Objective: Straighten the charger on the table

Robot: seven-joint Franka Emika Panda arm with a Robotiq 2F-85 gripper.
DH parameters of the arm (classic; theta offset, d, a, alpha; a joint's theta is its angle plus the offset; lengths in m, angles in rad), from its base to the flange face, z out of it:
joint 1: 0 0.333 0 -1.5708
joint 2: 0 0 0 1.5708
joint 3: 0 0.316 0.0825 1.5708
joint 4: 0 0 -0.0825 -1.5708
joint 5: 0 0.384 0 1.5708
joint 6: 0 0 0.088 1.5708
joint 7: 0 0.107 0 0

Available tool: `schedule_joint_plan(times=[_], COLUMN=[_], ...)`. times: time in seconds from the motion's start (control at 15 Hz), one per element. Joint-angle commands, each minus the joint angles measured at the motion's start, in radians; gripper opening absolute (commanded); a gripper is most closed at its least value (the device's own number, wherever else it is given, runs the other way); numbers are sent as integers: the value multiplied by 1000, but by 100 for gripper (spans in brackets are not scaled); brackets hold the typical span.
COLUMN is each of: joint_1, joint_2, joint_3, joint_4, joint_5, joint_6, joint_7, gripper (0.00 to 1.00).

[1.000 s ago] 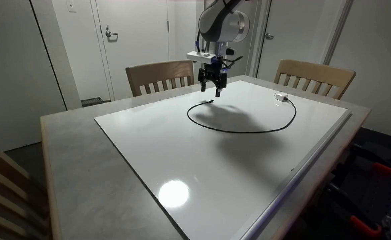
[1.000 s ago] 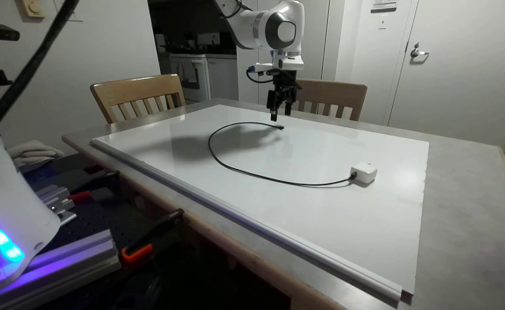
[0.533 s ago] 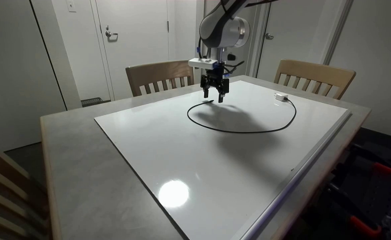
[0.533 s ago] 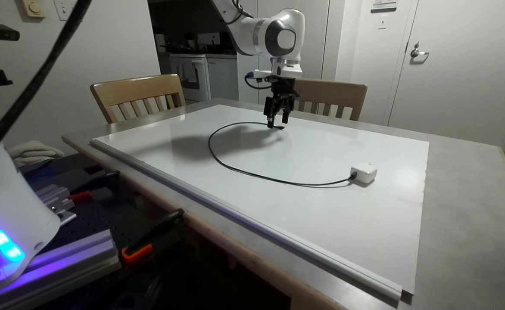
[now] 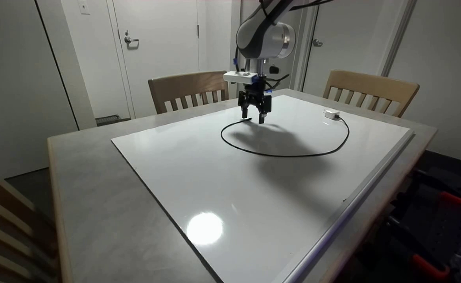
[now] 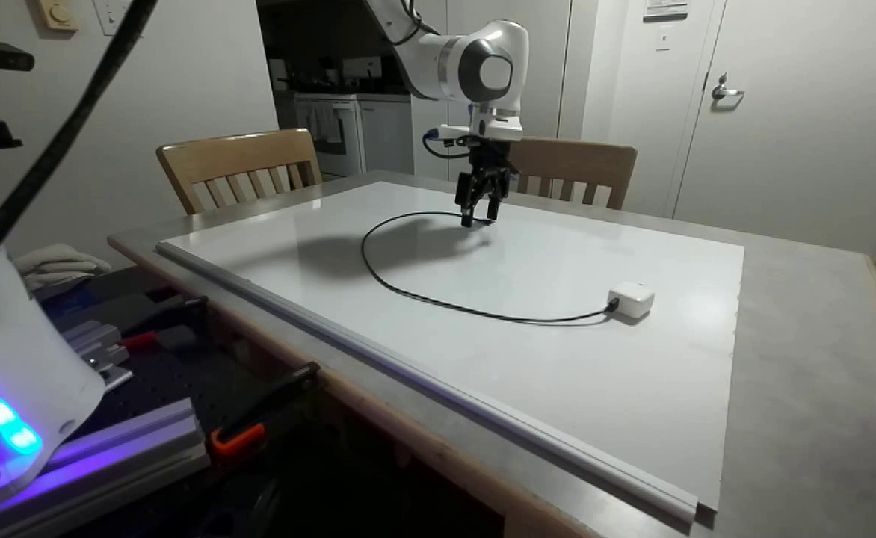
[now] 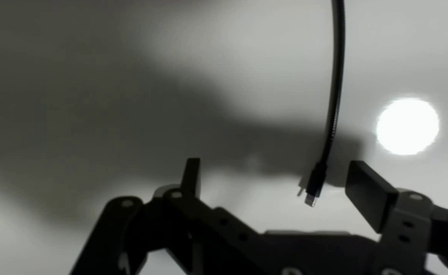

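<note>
The charger's black cable (image 5: 285, 156) lies on the glossy white panel (image 6: 557, 366) that covers most of the grey table (image 6: 819, 359), bent into a wide, open curve. One end is plugged into a white block power adapter (image 6: 631, 300) resting on the same panel; the free end finishes in a small black plug (image 7: 316, 180) with a bright metal tip (image 7: 310, 200). Just above that free end is the Robotiq gripper (image 7: 279, 185), released, its black fingers (image 7: 371, 196) spread well apart. In the wrist view the plug appears between the two fingers, nearer the one on the right of that picture; in an exterior view a fingertip overlaps the cable close to the plug. Whether any finger touches cable or panel, I cannot tell. The gripper points straight down from the white and grey Panda arm (image 6: 438, 63), and a broad soft shadow (image 6: 333, 255) falls across the panel, partly inside the cable's curve. A round, bright reflection (image 7: 407, 126) shines on the panel beside the cable in the wrist view. A pale rail (image 6: 632, 480) runs along one long edge of the panel, and beyond it show the table's grey border and tan edge. Wooden slat-back chairs (image 6: 236, 155) stand around the table in both exterior views. Further out, in an exterior view, are the white robot base (image 6: 27, 351) with blue lights, a black bar clamp (image 6: 270, 403) with an orange grip, a white stove (image 6: 348, 112) and a white door (image 6: 804, 149)
</note>
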Motion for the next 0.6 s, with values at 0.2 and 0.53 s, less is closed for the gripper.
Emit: schedule_joint_plan(times=[0.2,0.53], joint_1=[0,1], joint_2=[-15,-18], joint_3=[-6,-7], joint_4=[-23,-23], joint_5=[13,11], joint_6=[-8,-1], joint_7=[-1,-3], gripper=[54,18])
